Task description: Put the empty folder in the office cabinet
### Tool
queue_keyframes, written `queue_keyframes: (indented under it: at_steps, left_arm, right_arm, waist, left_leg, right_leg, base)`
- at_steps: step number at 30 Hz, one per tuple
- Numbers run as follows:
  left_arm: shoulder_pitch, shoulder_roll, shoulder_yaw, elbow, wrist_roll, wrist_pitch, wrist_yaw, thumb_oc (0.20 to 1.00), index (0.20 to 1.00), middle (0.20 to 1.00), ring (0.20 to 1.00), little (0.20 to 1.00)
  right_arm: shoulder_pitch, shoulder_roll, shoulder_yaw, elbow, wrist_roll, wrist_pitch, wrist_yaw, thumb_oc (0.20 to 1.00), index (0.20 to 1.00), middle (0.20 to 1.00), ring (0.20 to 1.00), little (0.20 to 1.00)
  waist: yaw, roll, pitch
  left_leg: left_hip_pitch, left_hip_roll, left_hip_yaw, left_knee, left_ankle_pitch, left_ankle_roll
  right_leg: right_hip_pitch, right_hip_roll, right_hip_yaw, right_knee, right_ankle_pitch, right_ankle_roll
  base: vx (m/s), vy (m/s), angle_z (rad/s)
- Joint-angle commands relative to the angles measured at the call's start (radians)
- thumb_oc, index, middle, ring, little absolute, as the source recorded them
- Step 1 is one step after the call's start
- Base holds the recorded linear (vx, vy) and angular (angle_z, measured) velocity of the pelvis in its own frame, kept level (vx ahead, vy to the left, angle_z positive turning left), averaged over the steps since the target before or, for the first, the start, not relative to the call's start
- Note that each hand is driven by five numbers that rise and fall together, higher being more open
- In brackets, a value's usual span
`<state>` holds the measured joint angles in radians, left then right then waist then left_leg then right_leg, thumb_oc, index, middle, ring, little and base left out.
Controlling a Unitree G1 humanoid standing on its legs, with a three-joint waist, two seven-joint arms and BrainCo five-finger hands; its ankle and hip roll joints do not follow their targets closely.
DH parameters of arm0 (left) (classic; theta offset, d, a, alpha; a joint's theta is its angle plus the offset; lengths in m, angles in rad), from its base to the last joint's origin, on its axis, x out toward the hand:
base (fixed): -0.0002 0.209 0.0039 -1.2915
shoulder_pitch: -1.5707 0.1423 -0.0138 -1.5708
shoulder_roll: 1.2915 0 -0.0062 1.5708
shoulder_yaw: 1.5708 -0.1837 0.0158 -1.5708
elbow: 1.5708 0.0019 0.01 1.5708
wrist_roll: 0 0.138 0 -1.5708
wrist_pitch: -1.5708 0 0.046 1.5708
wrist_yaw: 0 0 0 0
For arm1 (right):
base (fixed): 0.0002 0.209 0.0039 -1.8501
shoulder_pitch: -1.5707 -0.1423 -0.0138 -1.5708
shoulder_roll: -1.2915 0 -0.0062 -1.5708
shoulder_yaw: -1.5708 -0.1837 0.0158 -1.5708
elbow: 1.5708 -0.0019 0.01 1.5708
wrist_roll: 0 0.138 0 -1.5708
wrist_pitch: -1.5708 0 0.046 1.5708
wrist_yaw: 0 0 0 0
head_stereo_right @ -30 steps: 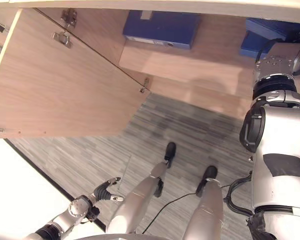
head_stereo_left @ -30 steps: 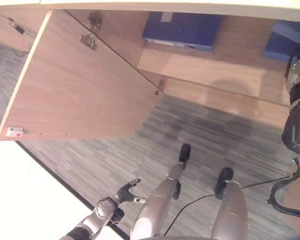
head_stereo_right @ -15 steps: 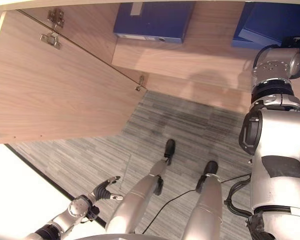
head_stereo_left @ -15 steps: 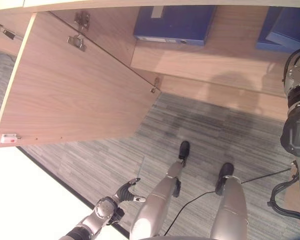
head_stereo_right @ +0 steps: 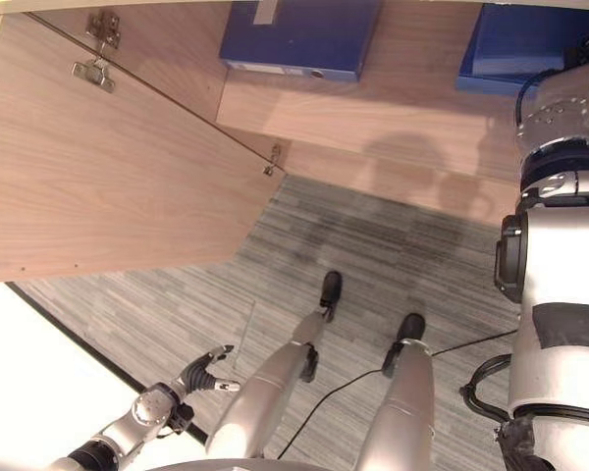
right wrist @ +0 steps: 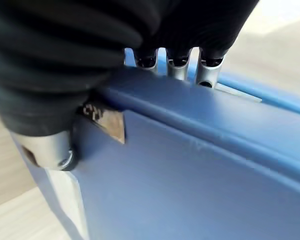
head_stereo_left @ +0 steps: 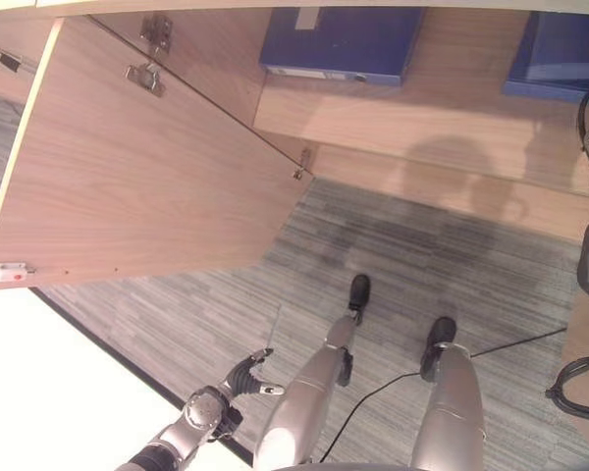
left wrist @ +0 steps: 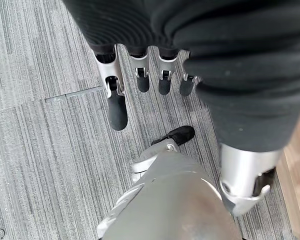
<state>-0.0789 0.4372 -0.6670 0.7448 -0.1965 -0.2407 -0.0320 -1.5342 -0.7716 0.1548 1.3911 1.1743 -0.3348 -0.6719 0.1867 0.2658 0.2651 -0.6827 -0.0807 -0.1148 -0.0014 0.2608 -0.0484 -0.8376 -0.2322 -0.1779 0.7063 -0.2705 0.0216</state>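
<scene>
Gripping the blue folder (right wrist: 200, 165) with fingers curled over its spine, the right hand (right wrist: 65, 60) holds it at the cabinet shelf (head_stereo_right: 373, 113), beside another folder (head_stereo_right: 299, 39). Left hand (head_stereo_left: 245, 376) hangs relaxed, empty, clear of the open door (head_stereo_left: 147, 186).

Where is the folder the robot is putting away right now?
The blue folder is at the right end of the cabinet shelf, gripped by the right hand, with a second blue folder lying farther left on the same shelf.
</scene>
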Motion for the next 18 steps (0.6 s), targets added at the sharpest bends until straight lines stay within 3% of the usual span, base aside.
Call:
queue_keyframes:
  at_steps: [1,9,18]
  left_arm:
    - [-0.034,0.024,-0.005,0.034,-0.052,-0.005,-0.013,1.0,1.0,1.0,1.0,1.0]
    - [-0.038,0.03,0.001,0.033,-0.069,-0.003,-0.016,1.0,1.0,1.0,1.0,1.0]
    - [-0.034,0.021,-0.003,0.025,-0.071,-0.003,-0.021,1.0,1.0,1.0,1.0,1.0]
  right_arm:
    - [-0.161,-0.132,0.169,-0.023,-0.127,0.024,0.103,0.2,0.2,0.2,0.2,0.2]
    - [-0.203,-0.141,0.223,-0.003,-0.124,0.047,0.134,0.2,0.2,0.2,0.2,0.2]
    - [-0.186,-0.153,0.176,-0.028,-0.019,0.005,0.136,0.2,0.2,0.2,0.2,0.2]
  waist:
    - [0.021,-0.017,0.013]
    - [0.02,-0.023,0.008]
    - [0.034,0.006,0.003]
  left_leg:
    - [0.094,0.032,0.052,0.047,-0.217,-0.029]
    - [0.116,0.034,0.058,0.008,-0.206,-0.035]
    - [0.145,0.033,0.052,-0.058,-0.181,-0.045]
  right_leg:
    - [0.055,-0.013,0.094,-0.253,0.173,0.129]
    - [0.058,-0.011,0.096,-0.272,0.18,0.131]
    - [0.052,-0.01,0.1,-0.283,0.179,0.137]
  base:
    - [0.0,0.0,0.0]
    - [0.0,0.0,-0.01]
    - [0.01,-0.005,-0.04]
